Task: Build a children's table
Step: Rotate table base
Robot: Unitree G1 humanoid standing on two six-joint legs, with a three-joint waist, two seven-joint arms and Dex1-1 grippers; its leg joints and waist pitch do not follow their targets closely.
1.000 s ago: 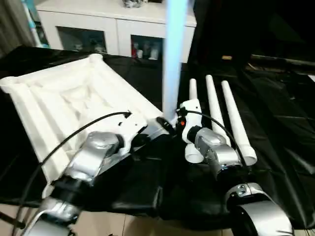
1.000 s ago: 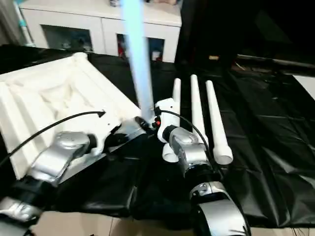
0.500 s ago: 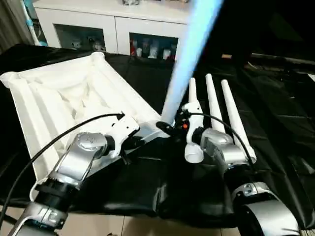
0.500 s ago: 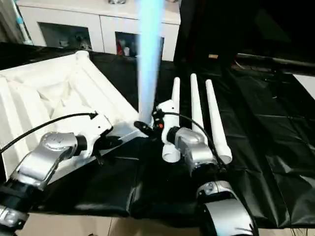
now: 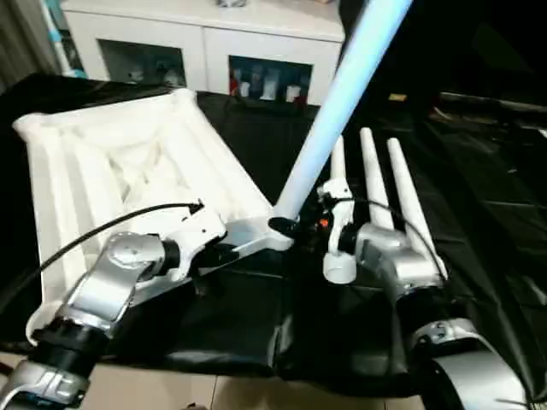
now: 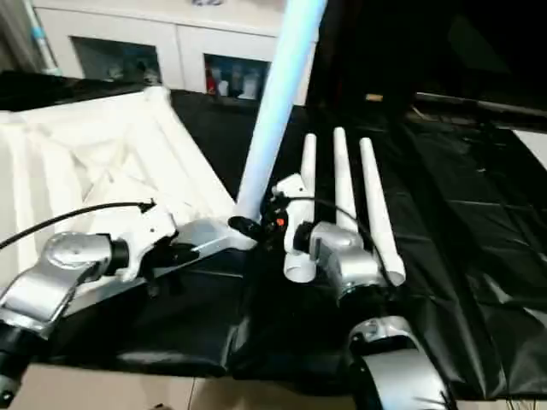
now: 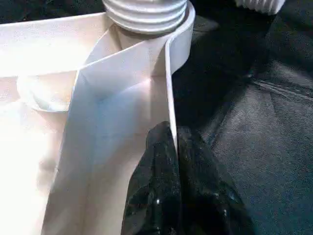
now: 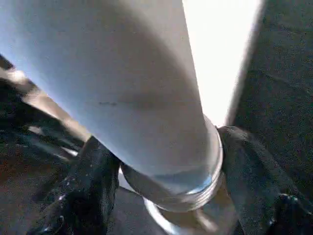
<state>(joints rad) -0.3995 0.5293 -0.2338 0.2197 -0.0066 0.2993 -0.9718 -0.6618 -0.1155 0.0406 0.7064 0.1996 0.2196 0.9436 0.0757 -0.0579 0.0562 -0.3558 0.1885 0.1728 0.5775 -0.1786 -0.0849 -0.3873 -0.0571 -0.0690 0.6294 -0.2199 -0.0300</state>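
A: What's the setting?
B: Black sheeting (image 5: 479,213) covers the work surface; a white cabinet (image 5: 205,43) with glass doors stands behind.

A: And the table parts?
B: The tabletop (image 5: 120,162) lies underside up. One leg (image 5: 329,128) leans in its near corner socket; three legs (image 5: 385,196) lie alongside.

A: The grippers?
B: The left gripper (image 7: 171,147) pinches the tabletop's rim. The right gripper (image 8: 161,161) straddles the leaning leg's base.

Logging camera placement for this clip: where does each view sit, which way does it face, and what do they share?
Left and right eye views: head-mounted, facing forward and down over both silver forearms at the white ribbed plastic tabletop.
Left wrist view: looks along the left tool, pinching the tabletop's rim.
Right wrist view: looks along the right tool, straddling the tilted white tapered tube leg near its threaded base.
Shared: all views show that leg at the tabletop's corner socket.
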